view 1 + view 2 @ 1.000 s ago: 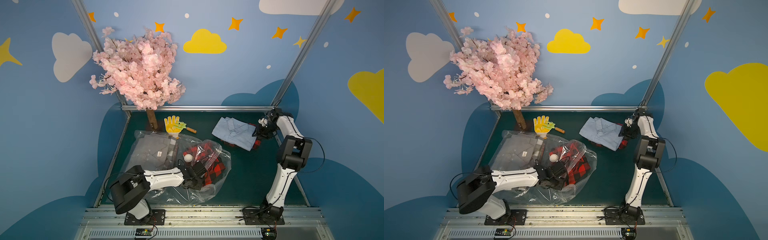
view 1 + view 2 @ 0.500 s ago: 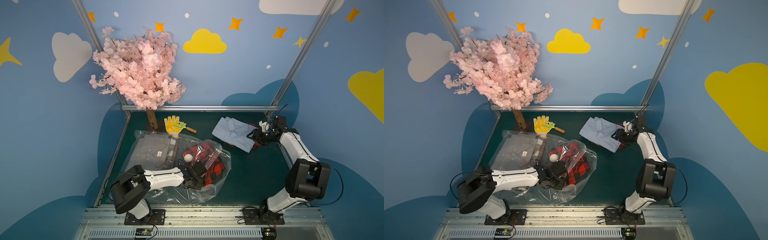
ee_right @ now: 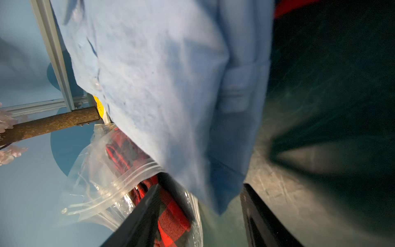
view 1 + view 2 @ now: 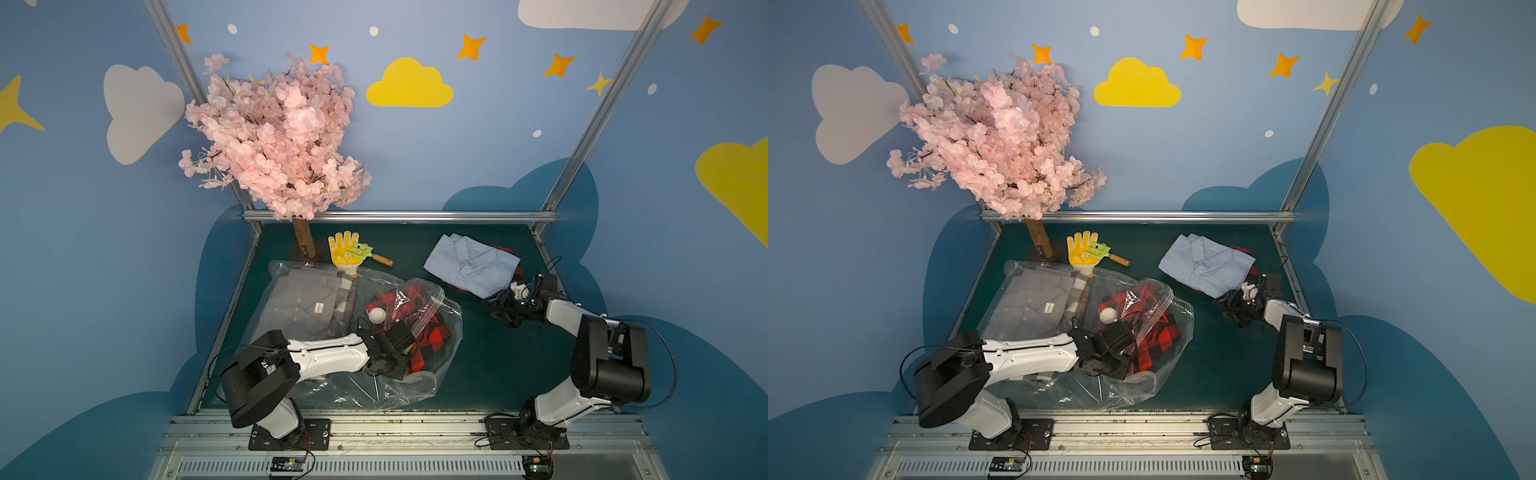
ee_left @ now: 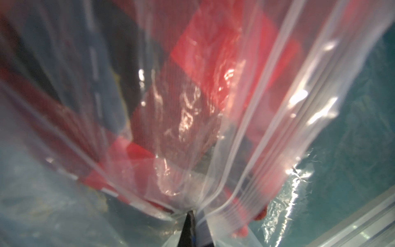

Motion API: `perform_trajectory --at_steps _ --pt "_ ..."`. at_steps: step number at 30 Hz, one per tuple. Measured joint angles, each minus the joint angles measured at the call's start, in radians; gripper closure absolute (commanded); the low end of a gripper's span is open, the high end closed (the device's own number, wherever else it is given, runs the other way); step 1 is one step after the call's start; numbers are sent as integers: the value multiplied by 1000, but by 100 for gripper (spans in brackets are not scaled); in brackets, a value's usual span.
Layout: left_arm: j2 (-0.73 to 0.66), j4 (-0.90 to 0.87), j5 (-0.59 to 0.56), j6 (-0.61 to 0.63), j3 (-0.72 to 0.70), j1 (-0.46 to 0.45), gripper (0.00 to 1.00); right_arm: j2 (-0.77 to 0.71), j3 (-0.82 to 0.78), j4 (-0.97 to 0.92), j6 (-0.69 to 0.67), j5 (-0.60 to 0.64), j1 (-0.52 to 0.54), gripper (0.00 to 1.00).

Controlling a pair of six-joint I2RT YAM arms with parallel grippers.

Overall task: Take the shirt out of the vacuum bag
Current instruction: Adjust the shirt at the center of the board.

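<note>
Across the left half of the dark green surface [image 4: 498, 365]: the vacuum bag [image 4: 399, 386] [image 4: 1129, 382], clear and crinkled, with its round white valve [image 4: 376, 316] [image 4: 1108, 315] facing up. Inside it, toward the open end, the red-and-black plaid shirt [image 4: 428, 332] [image 4: 1158, 332], bunched rather than flat. Farther left under clear plastic, a folded grey shirt [image 4: 303, 299] [image 4: 1034, 299]; cannot tell whether in the same bag or in another.

Reaching in from the near left, the left claw [image 4: 399, 368] [image 4: 1121, 368] [image 5: 190, 224]. Pressed together on a gathered fold of the bag's plastic. Seen from the left wrist, the ribbed zip-seal edge [image 5: 267, 128] fanning away from that pinch, with red plaid blurred behind the film.

Out of the bag, at the far right of the surface: the light blue shirt [image 4: 471, 266] [image 4: 1206, 264] [image 3: 160, 74], folded, lying on top of another piece of red-and-black fabric [image 4: 508, 251] [image 4: 1241, 250] that peeks out at its far edge. Just beside the blue shirt's near right corner, low over the surface, the right claw [image 4: 505, 313] [image 4: 1235, 313] [image 3: 201, 188]. Spread apart, dark fingers [image 3: 145, 213] on either side of that corner, closed on nothing; cannot tell whether touching the cloth.

Along the back left: a pink blossom tree [image 4: 278, 137]. Beside its trunk, just by the bag's far edge, a yellow glove [image 4: 344, 251] with a small green garden tool [image 4: 363, 250] lying across it.
</note>
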Motion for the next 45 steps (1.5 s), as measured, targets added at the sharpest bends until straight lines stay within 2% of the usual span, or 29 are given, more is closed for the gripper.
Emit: perform_trajectory --at_steps 4,6,11,13,20,28,31,35,36,39,42,45 --pt "0 0 0 0 0 0 97 55 21 89 34 -13 -26 42" --pt "0 0 0 0 0 0 97 109 38 141 53 -26 -34 54" --pt "-1 0 -2 0 -2 0 97 194 70 199 95 -68 -37 92" --pt "-1 1 -2 0 -2 0 97 201 94 196 103 -79 -37 100" --pt "-1 0 -3 0 -2 0 97 195 242 112 64 -93 -38 100" --pt "-2 2 -3 0 -5 0 97 122 414 -99 -107 -68 -54 100" --pt "-2 5 -3 0 -8 0 97 156 438 -143 -157 -63 -77 100" --pt "-2 5 -3 0 -8 0 97 287 488 -196 -215 -39 -103 100" --pt "-2 6 -4 0 -9 0 97 309 490 -203 -224 -31 -106 99" --pt "-2 8 -4 0 -11 0 97 366 492 -237 -245 -5 -119 67" --pt "-5 8 -3 0 -11 0 97 375 490 -254 -265 19 -130 43" --pt "-14 6 0 0 -12 0 97 345 462 -243 -273 37 -141 31"
